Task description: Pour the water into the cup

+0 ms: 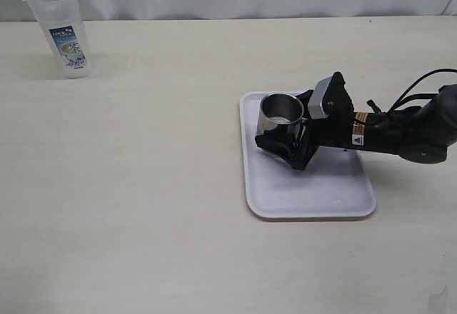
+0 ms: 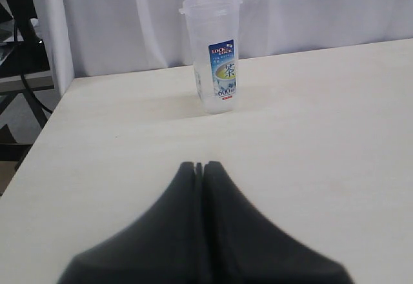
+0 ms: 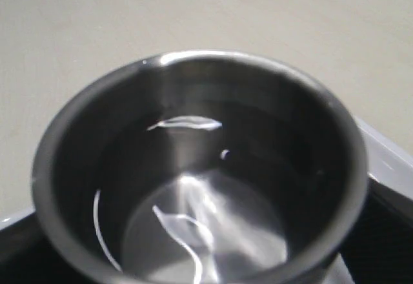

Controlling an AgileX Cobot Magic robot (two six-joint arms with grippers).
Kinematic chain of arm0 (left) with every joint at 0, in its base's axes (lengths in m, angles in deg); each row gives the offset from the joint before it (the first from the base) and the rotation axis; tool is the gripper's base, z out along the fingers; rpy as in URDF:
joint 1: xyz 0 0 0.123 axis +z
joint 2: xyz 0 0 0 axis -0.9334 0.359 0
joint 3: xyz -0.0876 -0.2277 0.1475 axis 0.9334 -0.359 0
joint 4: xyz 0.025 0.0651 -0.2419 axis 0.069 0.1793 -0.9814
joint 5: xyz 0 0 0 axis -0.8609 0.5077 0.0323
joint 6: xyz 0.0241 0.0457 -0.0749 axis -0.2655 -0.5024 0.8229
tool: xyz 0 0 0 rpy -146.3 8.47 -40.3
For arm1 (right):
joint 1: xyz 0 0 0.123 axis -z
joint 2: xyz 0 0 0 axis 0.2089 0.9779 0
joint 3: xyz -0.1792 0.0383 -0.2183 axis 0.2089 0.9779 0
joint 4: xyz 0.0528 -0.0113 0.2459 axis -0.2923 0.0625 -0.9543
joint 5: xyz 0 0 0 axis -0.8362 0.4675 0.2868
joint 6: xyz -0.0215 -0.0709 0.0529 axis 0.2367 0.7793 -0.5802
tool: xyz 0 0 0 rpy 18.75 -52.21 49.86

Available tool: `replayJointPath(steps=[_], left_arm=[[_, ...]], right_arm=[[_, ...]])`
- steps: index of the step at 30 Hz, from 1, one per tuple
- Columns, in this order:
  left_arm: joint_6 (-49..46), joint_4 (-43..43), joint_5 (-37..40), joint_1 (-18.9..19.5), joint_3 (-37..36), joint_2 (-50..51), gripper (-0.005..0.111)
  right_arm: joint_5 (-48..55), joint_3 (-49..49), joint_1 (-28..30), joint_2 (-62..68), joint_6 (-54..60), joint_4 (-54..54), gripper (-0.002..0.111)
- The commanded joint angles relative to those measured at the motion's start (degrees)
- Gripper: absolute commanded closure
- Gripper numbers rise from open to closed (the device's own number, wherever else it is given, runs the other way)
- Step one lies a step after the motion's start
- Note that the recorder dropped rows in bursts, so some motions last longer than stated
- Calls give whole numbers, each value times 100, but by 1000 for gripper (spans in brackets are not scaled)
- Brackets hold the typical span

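Cup (image 1: 280,112), short grey brushed steel, sits between your right jaws, clasped, on the flat white tray (image 1: 307,193); your left jaws are clenched together.

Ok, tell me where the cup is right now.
In the exterior view, the cup stands right of centre, at the far-left corner of the white tray, the right pincer closed around it.

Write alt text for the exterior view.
The right gripper grips a steel cup standing at the far left corner of a white tray on the right of a pale table. A clear plastic bottle with a blue-and-green label stands upright, alone, at the table's far left corner.
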Motion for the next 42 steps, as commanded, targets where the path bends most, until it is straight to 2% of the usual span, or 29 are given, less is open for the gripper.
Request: replayJointPath(steps=[1, 5, 12, 29, 42], left_arm=[[-9, -12, -37, 7, -14, -13, 107], [-9, -12, -37, 7, -14, -13, 107], [-9, -12, -37, 7, -14, -13, 107], [-9, -12, -37, 7, -14, -13, 107], [-9, -12, -37, 7, -14, -13, 107]], right_arm=[[-47, -2, 38, -35, 43, -29, 25], [-37, -2, 38, -35, 28, 141, 25], [-26, -2, 38, -83, 46, 59, -1], [-186, -2, 38, -689, -7, 274, -1], [-148, -2, 38, -1735, -998, 218, -1]])
